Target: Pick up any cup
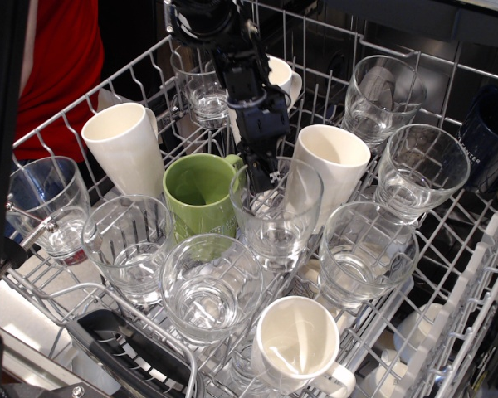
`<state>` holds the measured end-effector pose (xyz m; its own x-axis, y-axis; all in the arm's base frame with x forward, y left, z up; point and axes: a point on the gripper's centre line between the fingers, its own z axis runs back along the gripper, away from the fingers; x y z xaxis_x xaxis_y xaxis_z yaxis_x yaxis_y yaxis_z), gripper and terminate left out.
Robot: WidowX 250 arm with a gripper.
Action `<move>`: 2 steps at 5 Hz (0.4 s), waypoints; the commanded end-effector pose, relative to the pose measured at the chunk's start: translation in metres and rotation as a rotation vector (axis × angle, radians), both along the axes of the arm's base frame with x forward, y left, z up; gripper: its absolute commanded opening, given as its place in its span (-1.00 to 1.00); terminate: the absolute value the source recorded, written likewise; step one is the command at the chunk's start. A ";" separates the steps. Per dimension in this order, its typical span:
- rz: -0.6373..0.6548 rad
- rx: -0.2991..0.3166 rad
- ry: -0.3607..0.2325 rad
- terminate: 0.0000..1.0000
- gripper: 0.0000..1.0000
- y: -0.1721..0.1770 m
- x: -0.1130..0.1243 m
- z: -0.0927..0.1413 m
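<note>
The cup [275, 214], mid-rack beside the green mug [201, 197], is rigid, slick, breakable glass; we would take it by the rim wall. The gripper [261, 176] appears clenched on its far rim, though glare obscures contact.

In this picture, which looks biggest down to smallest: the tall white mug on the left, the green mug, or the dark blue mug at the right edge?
1. Tall white mug.
2. Green mug.
Dark blue mug: cropped by the frame, so unranked.
</note>
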<state>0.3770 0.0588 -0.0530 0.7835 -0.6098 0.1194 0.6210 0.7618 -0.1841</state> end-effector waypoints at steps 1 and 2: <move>0.011 -0.017 -0.055 -1.00 -1.00 0.006 0.011 0.063; 0.009 0.001 -0.059 -1.00 -1.00 -0.009 0.001 0.081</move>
<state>0.3646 0.0487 -0.0069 0.7911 -0.6033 0.1007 0.6096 0.7641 -0.2109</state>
